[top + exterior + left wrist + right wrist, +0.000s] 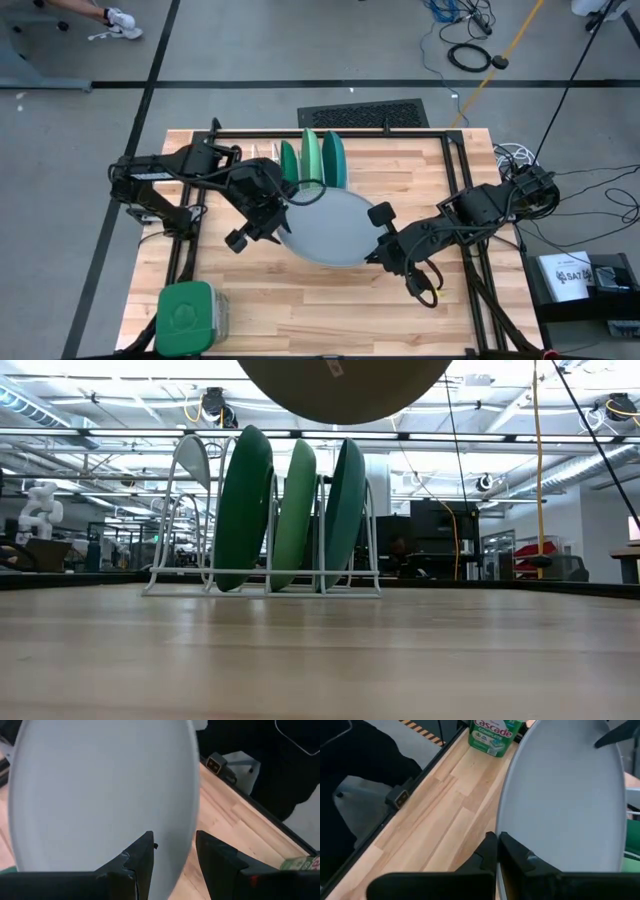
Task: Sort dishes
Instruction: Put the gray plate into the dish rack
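Note:
The grey plate point(325, 228) hangs above the middle of the table; the low view shows its underside point(340, 385) well clear of the wood. My right gripper point(378, 236) is shut on its right rim. My left gripper point(278, 215) is open at the plate's left rim, one finger point(142, 857) over the plate's face and the other point(215, 860) outside the rim point(187, 855); I see no touch. The dark green plate point(245, 510), the mint plate point(293, 512) and the teal plate point(345, 510) stand on edge in the white wire rack point(190, 510). My right gripper pinches the grey plate's rim point(512, 827) between its two fingers, on the side toward the table's right edge. The fingers come at a slant from the right. The plate is lifted clear of the table, lying nearly flat.
A green square lidded container point(187, 315) sits at the near left corner. A green detergent tub point(495, 735) stands near the table's edge. The black frame rails point(460, 180) run along the table's sides. Bare wood lies under and in front of the plate.

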Motion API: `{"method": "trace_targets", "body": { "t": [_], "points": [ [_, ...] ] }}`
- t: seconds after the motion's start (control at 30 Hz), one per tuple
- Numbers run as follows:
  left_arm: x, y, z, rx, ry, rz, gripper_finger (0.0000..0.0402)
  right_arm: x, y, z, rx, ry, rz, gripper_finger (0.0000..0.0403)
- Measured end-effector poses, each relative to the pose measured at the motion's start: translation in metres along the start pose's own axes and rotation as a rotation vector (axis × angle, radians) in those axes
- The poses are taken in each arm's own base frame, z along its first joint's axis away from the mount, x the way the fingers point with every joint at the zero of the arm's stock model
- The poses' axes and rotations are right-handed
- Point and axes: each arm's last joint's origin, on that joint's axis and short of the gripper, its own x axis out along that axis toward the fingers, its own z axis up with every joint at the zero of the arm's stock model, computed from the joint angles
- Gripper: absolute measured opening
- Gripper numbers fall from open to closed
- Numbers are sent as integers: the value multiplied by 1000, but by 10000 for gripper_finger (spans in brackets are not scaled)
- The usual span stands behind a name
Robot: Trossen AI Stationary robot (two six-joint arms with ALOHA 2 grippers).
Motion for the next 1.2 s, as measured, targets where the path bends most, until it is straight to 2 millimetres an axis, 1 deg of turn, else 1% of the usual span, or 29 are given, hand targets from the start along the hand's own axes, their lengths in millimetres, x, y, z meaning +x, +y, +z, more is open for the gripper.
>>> {"method": "trace_targets", "body": {
  "t": [0.17,0.33,0.4,0.47,0.63,0.67,0.83,0.97,1.03,1.2],
  "points": [
    [6,3,-3,-2,39,57,148,0,0,1,-7,-6,-14,0],
    [6,4,-4,-4,57,76,143,0,-1,1,-7,-12,-15,0],
    [6,3,-4,-4,60,74,129,0,-1,1,-6,-13,-14,0],
    [6,3,-5,-3,64,72,105,0,-1,1,-6,-13,-15,0],
    [7,0,-6,46,83,48,18,0,-1,1,-2,-9,-16,0],
    [7,-1,-5,50,81,43,13,0,-1,1,-2,-7,-16,0],
    [8,-5,-3,63,82,37,8,0,-1,1,13,-9,-15,3],
    [9,-7,-2,65,93,48,5,0,-1,1,49,-10,-33,30],
    [10,-8,-3,57,109,47,4,0,-2,2,68,-13,-69,51],
    [11,-13,-3,47,132,40,4,0,-2,1,121,-9,-76,109]
  ]
}}
